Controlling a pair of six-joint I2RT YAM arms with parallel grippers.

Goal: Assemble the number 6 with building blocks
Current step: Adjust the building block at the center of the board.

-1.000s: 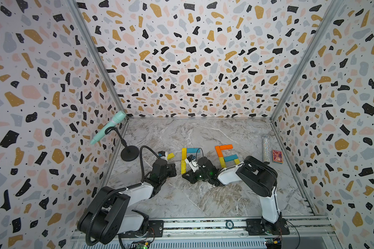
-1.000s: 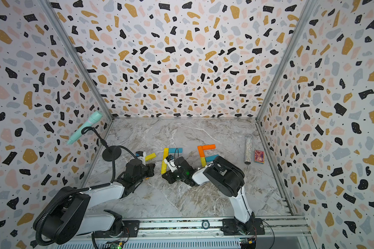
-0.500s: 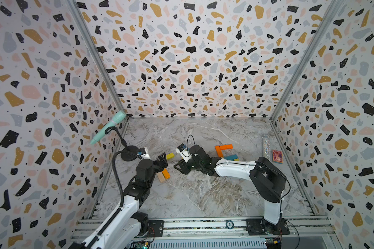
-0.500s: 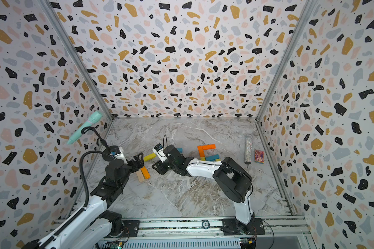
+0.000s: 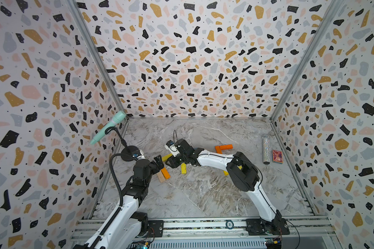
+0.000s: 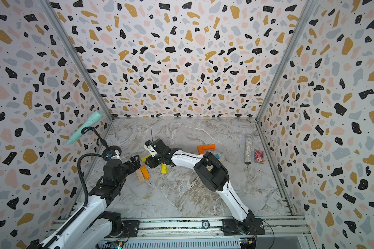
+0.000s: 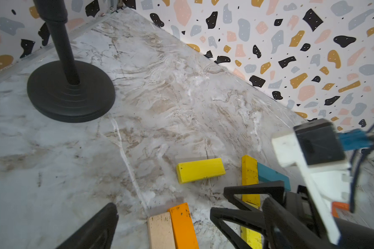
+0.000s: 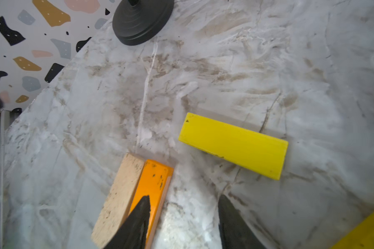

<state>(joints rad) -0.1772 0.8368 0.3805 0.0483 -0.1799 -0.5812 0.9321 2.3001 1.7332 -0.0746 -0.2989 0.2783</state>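
My left gripper [image 5: 160, 162], seemingly, and right gripper [image 8: 185, 197] stand spread and empty, the right low over the orange block [image 8: 153, 183] touching the pale block [image 8: 121, 189], yellow block [image 8: 233, 145] near, to fetch a piece for the 6.

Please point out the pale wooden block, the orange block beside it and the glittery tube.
pale wooden block [image 8: 119, 194], right wrist view, top face middle
orange block [image 8: 153, 181], right wrist view, top face
glittery tube [image 5: 266, 149], in a top view, mid-length

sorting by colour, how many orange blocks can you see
3. One orange block lies against the pale block, left of centre; two form an orange L beyond the right arm. More may be hidden under that arm.
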